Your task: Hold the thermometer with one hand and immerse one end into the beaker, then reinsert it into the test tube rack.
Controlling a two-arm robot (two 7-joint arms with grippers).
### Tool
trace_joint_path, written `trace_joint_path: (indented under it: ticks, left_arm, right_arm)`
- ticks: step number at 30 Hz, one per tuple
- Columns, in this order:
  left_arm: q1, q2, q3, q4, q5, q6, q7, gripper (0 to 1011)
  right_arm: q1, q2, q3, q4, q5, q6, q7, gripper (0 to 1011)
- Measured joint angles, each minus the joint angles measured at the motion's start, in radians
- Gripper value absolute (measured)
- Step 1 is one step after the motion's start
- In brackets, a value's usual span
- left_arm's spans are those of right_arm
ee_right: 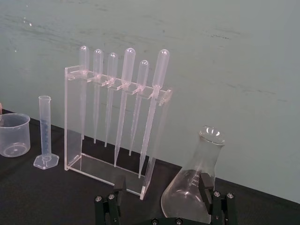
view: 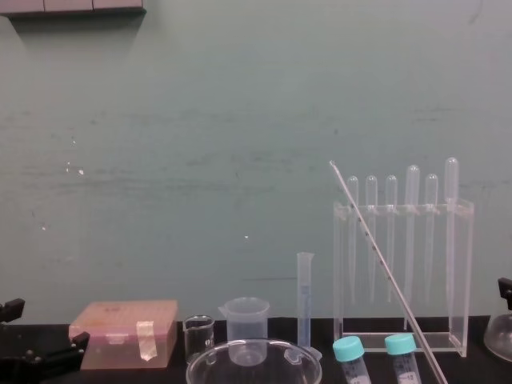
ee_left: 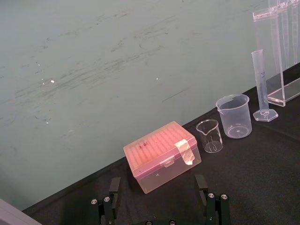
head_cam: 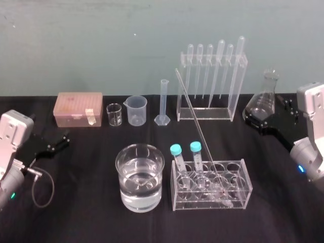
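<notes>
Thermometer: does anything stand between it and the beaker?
Two teal-capped tubes stand in the low rack between the thermometer and the beaker; it must rise over them. Nothing else visible. Left gripper and right gripper sit open at either side.

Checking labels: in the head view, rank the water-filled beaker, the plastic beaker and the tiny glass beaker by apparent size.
Largest: the beaker, also nearest the camera.
Then the plastic beaker.
Smallest: the tiny glass beaker.

We are logging beaker [head_cam: 124,173] standing right of left pincer [head_cam: 58,142]; test tube rack [head_cam: 239,196], thermometer [head_cam: 195,121] leaning in it, sitting left of right pincer [head_cam: 275,115].
</notes>
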Motion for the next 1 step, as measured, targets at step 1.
trace_joint_path:
  ticks: [1]
  left_arm:
    - [0.000,0.000,0.000,0.000,0.000,0.000,0.000,1008]
  right_arm:
    - [0.000,0.000,0.000,0.000,0.000,0.000,0.000,1003]
